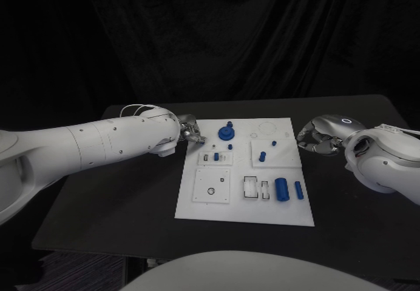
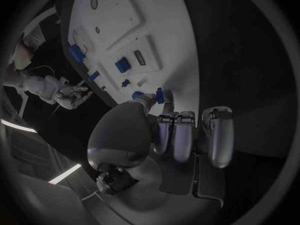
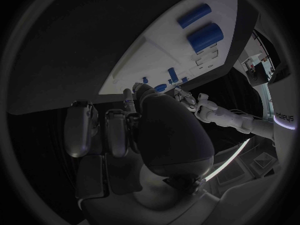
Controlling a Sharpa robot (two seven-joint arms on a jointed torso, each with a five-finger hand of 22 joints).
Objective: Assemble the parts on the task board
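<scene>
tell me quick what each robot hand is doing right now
Left robot hand: pinches a small blue part at the task board edge.
Right robot hand: fingers curled in, holds nothing.

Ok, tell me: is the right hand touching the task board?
No. The right hand sits off the task board, with dark table between them.

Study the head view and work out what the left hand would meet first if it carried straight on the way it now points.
The left hand points steeply down at the task board near its left edge. Going straight on, it would probably meet the white surface of the board just below it first.
</scene>
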